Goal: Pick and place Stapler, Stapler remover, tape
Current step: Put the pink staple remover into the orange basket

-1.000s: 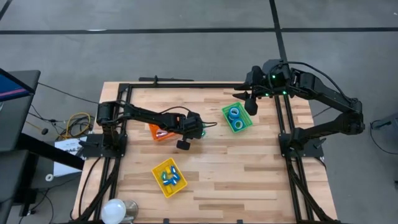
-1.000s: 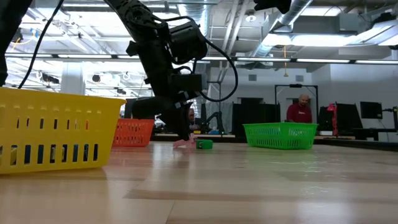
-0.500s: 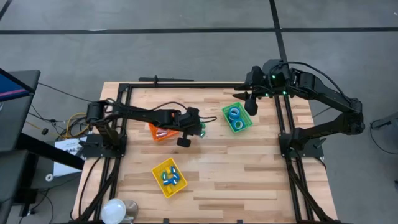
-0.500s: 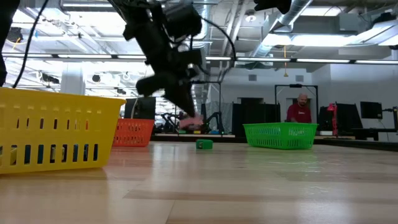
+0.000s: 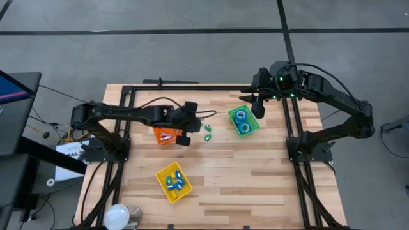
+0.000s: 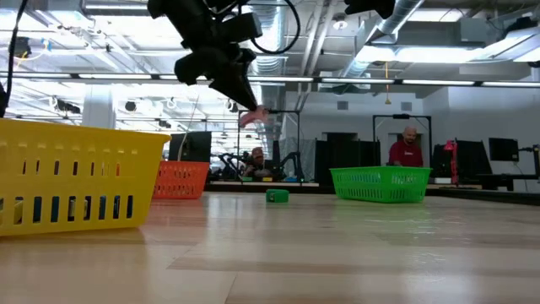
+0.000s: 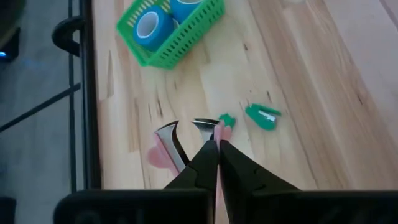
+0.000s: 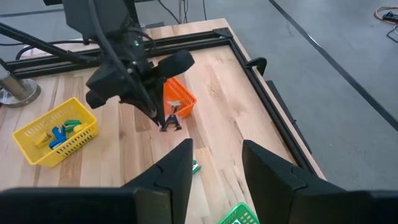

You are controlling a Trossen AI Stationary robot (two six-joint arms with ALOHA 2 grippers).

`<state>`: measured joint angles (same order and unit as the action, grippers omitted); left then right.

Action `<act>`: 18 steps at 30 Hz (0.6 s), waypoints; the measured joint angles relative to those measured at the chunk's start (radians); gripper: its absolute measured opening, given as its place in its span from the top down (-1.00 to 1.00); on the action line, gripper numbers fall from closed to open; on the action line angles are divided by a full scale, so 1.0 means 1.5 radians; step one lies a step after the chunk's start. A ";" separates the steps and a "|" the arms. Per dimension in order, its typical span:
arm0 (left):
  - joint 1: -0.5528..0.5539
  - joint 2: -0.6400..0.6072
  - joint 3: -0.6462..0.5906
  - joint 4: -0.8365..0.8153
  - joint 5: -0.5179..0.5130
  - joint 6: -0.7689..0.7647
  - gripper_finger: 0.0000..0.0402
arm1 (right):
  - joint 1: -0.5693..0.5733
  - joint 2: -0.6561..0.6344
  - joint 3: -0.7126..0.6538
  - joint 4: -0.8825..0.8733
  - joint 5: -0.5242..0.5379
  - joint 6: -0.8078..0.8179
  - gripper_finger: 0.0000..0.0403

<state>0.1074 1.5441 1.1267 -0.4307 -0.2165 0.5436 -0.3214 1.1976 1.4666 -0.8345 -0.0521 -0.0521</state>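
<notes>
Above the wooden table (image 5: 255, 179), just right of the orange bin (image 5: 163, 135), the pink stapler remover (image 7: 159, 155) hangs in the air, well clear of the boards. The left gripper (image 7: 217, 140) has its two dark fingers pressed together on the remover's pink handle. The metal claws curve out just beyond the fingertips, on the side facing the green bin (image 5: 243, 121). In the low view the stapler remover (image 6: 253, 116) sits at the very tip of the left arm, high over the tabletop.

On the bare wood below and slightly right of it lies the small green stapler (image 7: 262, 116), apart from the gripper and between the orange and green bins. The low view shows the stapler (image 6: 277, 196) resting flat on the boards.

Rolls of blue tape (image 7: 147, 28) with pale centres lie inside the green bin at the far right of the table. The right gripper (image 8: 214, 168) hovers over that bin's far edge with its fingers spread apart and nothing between them.

A yellow bin (image 5: 174, 182) holding small coloured pieces stands at the near side of the table. The light plank surface is framed by black rails.

Beyond the table is a large workshop room with ceiling lights, pipes and desks. A person (image 6: 409, 148) in a red top stands far back.
</notes>
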 joint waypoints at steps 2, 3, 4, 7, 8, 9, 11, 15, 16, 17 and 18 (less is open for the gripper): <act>0.001 -0.010 -0.001 -0.001 0.004 -0.010 0.99 | 0.000 0.000 0.000 0.000 0.000 0.000 0.35; 0.001 -0.020 -0.001 -0.001 0.015 -0.018 0.99 | 0.000 0.000 0.000 0.000 0.000 0.000 0.35; 0.001 -0.034 -0.001 0.000 0.033 -0.032 0.99 | 0.000 0.000 0.000 0.001 0.000 0.000 0.35; 0.000 -0.078 -0.001 0.003 0.073 -0.093 0.99 | 0.000 0.000 0.000 0.001 0.000 0.000 0.35; 0.000 -0.092 -0.001 0.001 0.077 -0.105 0.99 | 0.000 0.000 0.000 0.001 0.000 0.000 0.35; 0.000 -0.107 -0.001 -0.001 0.078 -0.111 0.99 | 0.000 0.000 0.000 0.002 0.000 0.000 0.35; 0.000 -0.137 -0.001 0.000 0.078 -0.123 0.99 | 0.000 0.000 0.000 0.003 0.000 0.000 0.35; 0.001 -0.188 -0.001 -0.013 0.078 -0.167 0.99 | 0.000 0.000 0.000 0.003 0.000 0.000 0.35; 0.001 -0.200 -0.001 -0.023 0.078 -0.175 0.99 | 0.000 0.000 0.000 0.003 0.000 0.000 0.35; 0.001 -0.211 0.000 -0.035 0.078 -0.179 0.99 | 0.000 0.000 0.000 0.003 0.000 0.000 0.35; 0.001 -0.219 0.000 -0.051 0.078 -0.186 0.99 | 0.000 0.000 0.000 0.003 0.000 0.000 0.35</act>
<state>0.1081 1.2149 1.1271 -0.5068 -0.0998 0.2648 -0.3212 1.1976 1.4666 -0.8295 -0.0521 -0.0521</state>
